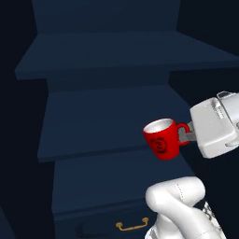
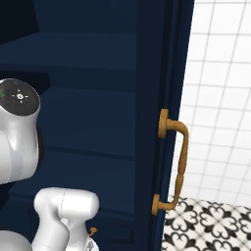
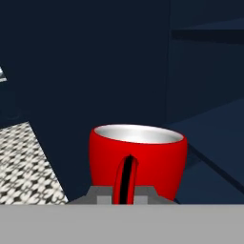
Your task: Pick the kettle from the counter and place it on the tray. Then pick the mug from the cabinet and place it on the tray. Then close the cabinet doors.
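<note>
The red mug with its white inside hangs upright in the air in front of the navy cabinet shelves. My gripper comes in from the right and is shut on the mug's red loop handle. In the hand view the mug sits close ahead with its handle between my fingers. An open cabinet door with a long brass handle stands edge-on at the right of the right base view. The kettle, the tray and the counter are out of view.
Dark blue shelves step back inside the cabinet, above a drawer with a curved brass handle. White wall tiles and a black-and-white patterned floor lie beyond the open door. My own arm crowds the lower left.
</note>
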